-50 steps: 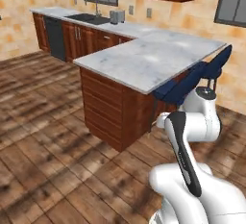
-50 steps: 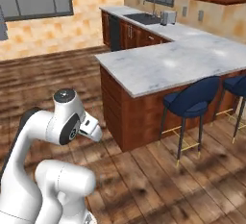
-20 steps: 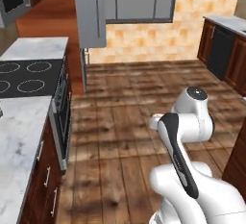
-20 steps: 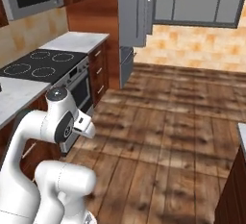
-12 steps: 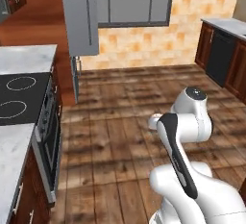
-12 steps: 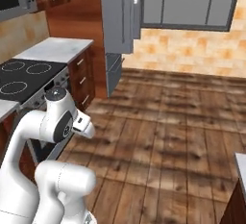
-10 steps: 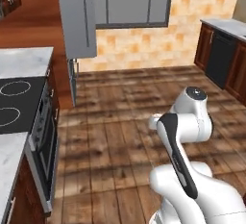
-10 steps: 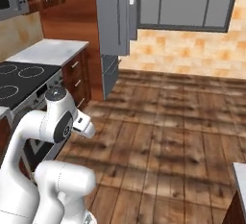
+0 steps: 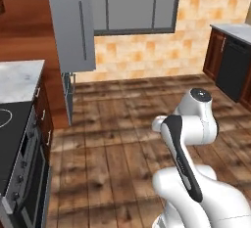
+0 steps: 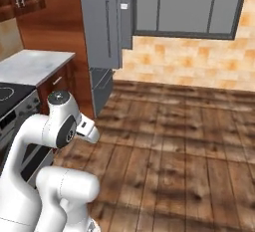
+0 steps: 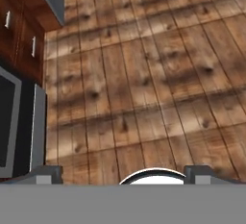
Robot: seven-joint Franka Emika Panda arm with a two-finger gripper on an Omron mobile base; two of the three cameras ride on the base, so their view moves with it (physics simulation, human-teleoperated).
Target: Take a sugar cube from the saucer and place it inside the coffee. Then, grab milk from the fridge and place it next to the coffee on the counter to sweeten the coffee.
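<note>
fridge (image 9: 73, 26) ahead (door ajar), jaws wide, empty

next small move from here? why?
Probably drive the base closer to the fridge and square up to its door. Its tall grey body with the vertical bar handle stands across bare wooden floor, the arm is folded, and the gripper is open with nothing between its fingers.

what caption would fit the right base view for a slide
White robot arm folded low over a wooden plank floor, facing the tall grey fridge beside a white marble counter.
</note>
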